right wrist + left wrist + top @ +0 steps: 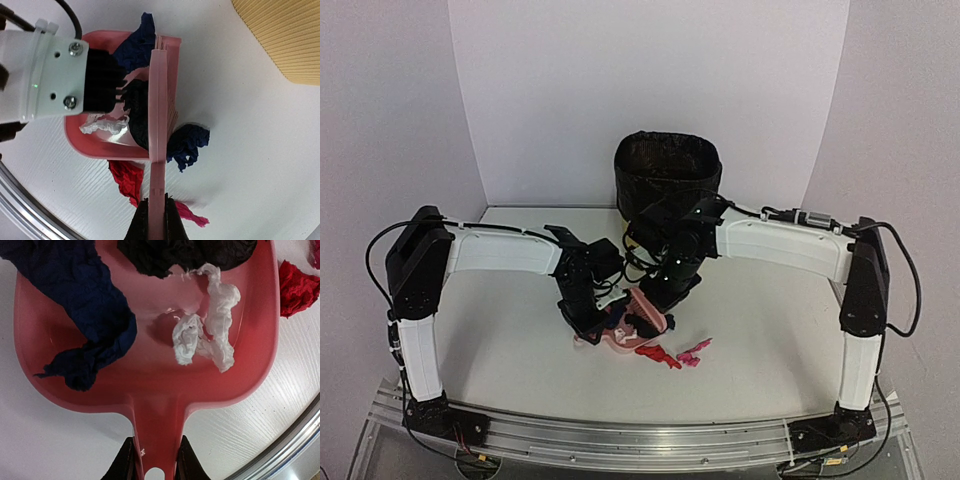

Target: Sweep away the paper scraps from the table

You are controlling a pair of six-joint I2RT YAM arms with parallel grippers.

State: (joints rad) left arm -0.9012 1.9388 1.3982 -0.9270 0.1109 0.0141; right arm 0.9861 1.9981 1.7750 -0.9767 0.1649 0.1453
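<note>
Top view first: both arms meet mid-tabletop (500, 340), in front of the black bin (667, 175). The left pincer (582, 315) has the dustpan (615, 338) down flat, and the right pincer (662, 298) brings the brush (645, 312) over its mouth. Loose scraps (660, 355), red and pink, lie on the tabletop just beside the pan, on the rail side.

Left wrist now: the fingers stand narrow, clamped either side of the pan's handle, a firm hold. Inside the pan are a navy scrap (90, 325), a white scrap (210, 325) and a black scrap (185, 255) up at the mouth. A red scrap (297, 287) sits just outside the pan's wall.

Right wrist: the pincer is all but shut, pinching the thin brush handle. The bristles rest across the pan's mouth on the black piece. A second navy scrap (187, 142) lies just past the lip, and a pink scrap (192, 215) lies near the handle.

To do this well, I'd say keep the lip pressed to the tabletop so nothing slides under. Set the bristles beyond the stray navy piece and draw it in with short, light strokes, since crumpled paper flicks away easily. The red and pink ones lie beside the wall, so the mouth likely needs turning toward them.
</note>
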